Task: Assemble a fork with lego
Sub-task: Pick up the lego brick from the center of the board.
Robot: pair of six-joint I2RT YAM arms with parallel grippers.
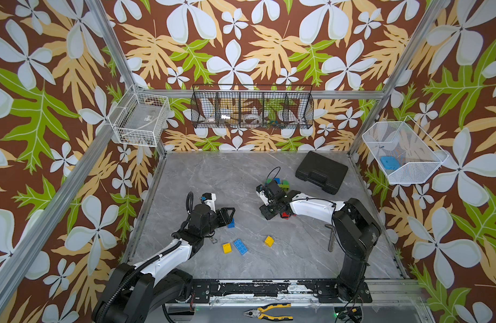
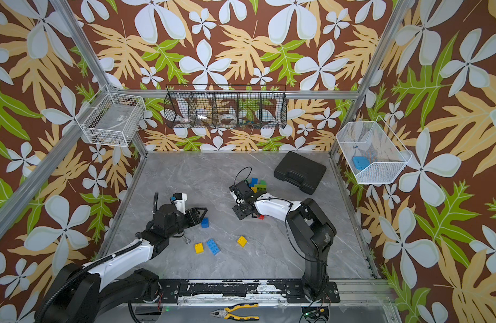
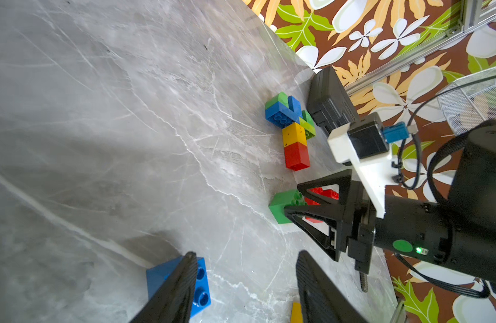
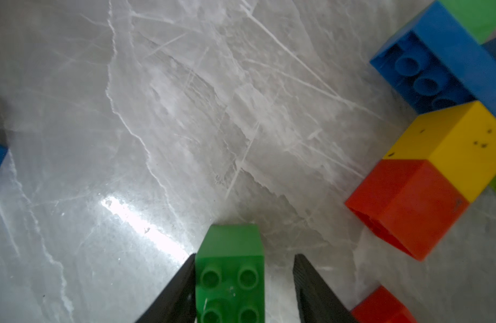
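Seemingly part built, at one o'clock on the grey marbled tabletop: joined green, blue, yellow and red studded plastic bricks. Likely left to add: green square brick inside parted right claw, not clamped; blue square brick beside open, empty left claw. At three o'clock, white wire basket holding flat light-blue block.
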